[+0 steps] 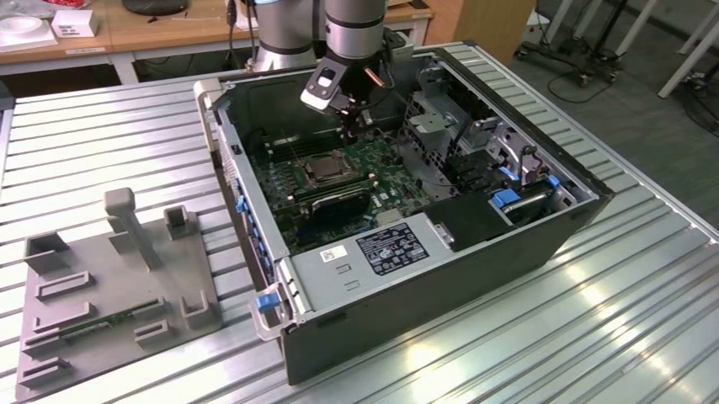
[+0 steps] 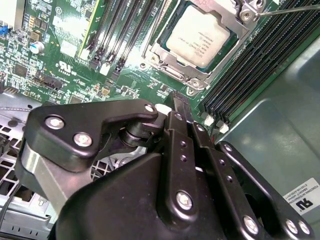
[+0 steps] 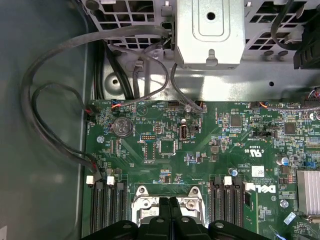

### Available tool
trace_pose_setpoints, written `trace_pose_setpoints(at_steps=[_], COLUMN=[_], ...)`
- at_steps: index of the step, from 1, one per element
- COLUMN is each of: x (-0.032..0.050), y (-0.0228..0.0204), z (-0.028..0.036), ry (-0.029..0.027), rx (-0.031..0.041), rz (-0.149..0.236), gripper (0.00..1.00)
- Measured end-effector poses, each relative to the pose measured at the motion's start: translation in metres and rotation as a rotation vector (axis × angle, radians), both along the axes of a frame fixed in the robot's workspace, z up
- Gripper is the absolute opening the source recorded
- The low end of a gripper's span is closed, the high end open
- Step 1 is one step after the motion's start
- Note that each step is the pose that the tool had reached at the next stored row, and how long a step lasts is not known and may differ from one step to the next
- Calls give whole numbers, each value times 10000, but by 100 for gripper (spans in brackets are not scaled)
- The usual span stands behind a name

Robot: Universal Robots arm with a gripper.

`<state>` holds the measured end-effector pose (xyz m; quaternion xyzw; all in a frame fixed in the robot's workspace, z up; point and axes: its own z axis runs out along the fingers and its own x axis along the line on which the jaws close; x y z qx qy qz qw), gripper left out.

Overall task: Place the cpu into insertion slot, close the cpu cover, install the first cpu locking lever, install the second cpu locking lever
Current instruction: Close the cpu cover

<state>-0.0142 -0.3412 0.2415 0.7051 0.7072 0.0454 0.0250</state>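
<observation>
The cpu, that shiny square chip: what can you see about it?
The cpu is a flat, pale silvery square with small dark print on top. It lies level on the green motherboard, and the cpu cover, a silvery metal frame, sits closed around its edges. The gripper, fingers shut, is close by but apart from it.

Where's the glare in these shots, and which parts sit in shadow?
Exterior view: glare patches on the ribbed metal table, the computer case shaded inside. Second wrist view: the cpu reflects pale light. First wrist view: the case wall looks dim.
</observation>
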Motion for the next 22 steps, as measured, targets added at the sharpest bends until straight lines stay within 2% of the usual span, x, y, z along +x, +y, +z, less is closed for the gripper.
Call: trace_pose_setpoints(at_steps=[11,12,13,17,19,20,22], x=[-22,-22,-22,-21,-20,-21,-21], y=[0,0,0,0,0,0,0], z=[-1,-2,-4,-8,-10,-10,-10], ry=[7,41,115,485,651,689,692], rx=[-1,0,2,-2,-6,-7,-7], rz=[0,0,0,0,0,0,-1], gripper=[11,11,11,11,11,11,11])
